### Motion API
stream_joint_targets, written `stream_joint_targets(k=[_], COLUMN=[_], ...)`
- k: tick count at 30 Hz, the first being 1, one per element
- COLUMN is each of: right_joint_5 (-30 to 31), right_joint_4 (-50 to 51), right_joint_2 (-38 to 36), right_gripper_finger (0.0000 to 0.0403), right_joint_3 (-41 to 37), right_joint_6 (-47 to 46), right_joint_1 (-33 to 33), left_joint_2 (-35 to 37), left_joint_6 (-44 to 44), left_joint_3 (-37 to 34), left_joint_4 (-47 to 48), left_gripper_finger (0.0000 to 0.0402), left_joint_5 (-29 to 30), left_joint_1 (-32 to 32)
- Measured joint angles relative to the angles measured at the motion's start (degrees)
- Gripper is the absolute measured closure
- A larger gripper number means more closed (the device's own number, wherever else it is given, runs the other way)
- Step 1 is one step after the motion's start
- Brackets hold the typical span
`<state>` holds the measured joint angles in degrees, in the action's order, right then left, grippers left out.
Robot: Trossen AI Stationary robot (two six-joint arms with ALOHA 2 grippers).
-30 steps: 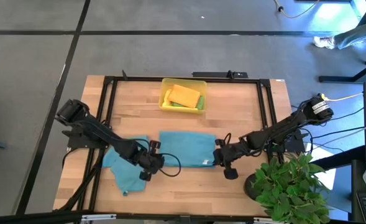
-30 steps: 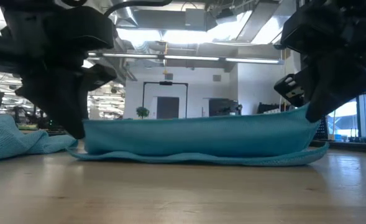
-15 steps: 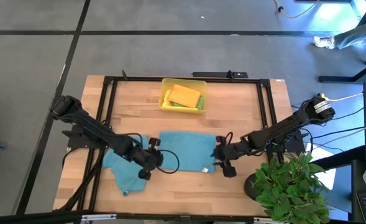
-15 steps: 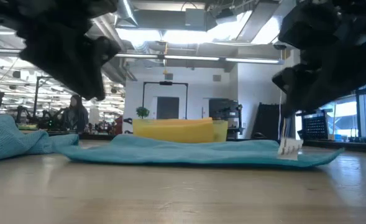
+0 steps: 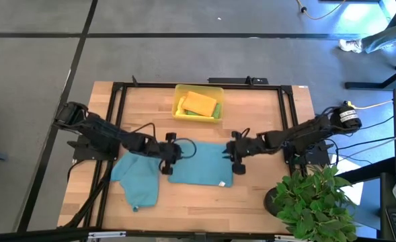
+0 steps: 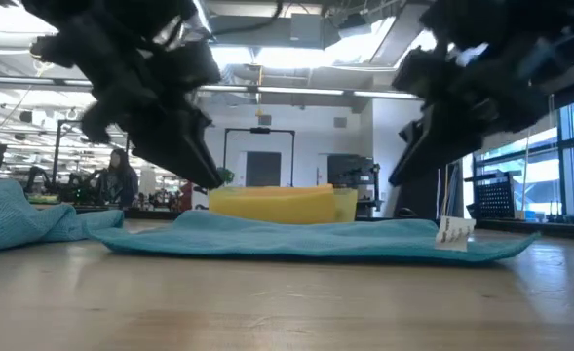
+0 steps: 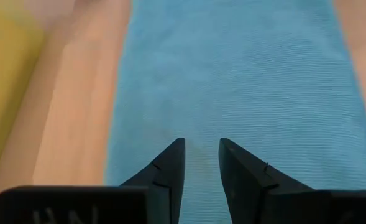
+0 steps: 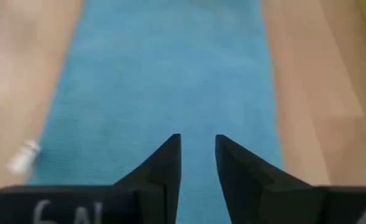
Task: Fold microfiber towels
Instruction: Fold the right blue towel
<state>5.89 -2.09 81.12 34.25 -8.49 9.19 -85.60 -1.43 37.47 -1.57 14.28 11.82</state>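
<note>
Over the table's front half, the left gripper point(image 5: 171, 152) and right gripper point(image 5: 231, 153) hang parted and empty above the half-folded teal towel point(image 5: 199, 165), which probably needs regrasping for a second fold.

We can read very little here. Pale raised characters stand on the dark body of each gripper in the wrist views — cut off by the frame edge, so no word comes out whole. The small white tag point(image 6: 452, 232) on the flat teal towel point(image 5: 199, 164) carries no print we can make out (too small).
</note>
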Motion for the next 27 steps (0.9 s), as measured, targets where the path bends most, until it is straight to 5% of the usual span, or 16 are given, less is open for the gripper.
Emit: stream_joint_targets(k=[11, 27], right_joint_5=[-8.7, -11.7], right_joint_4=[-0.4, 0.6], right_joint_2=[0.0, 0.0], right_gripper_finger=[0.0392, 0.0399], right_joint_3=[-7.4, -8.3], right_joint_6=[1.3, -5.5], right_joint_1=[-11.5, -7.1], left_joint_2=[0.0, -1.8], left_joint_6=[-2.6, 4.8], left_joint_3=[-0.9, -0.9], left_joint_4=[9.0, 5.9], left_gripper_finger=[0.0313, 0.0312], left_joint_5=[-2.1, -3.7], left_joint_1=[-6.9, -17.2])
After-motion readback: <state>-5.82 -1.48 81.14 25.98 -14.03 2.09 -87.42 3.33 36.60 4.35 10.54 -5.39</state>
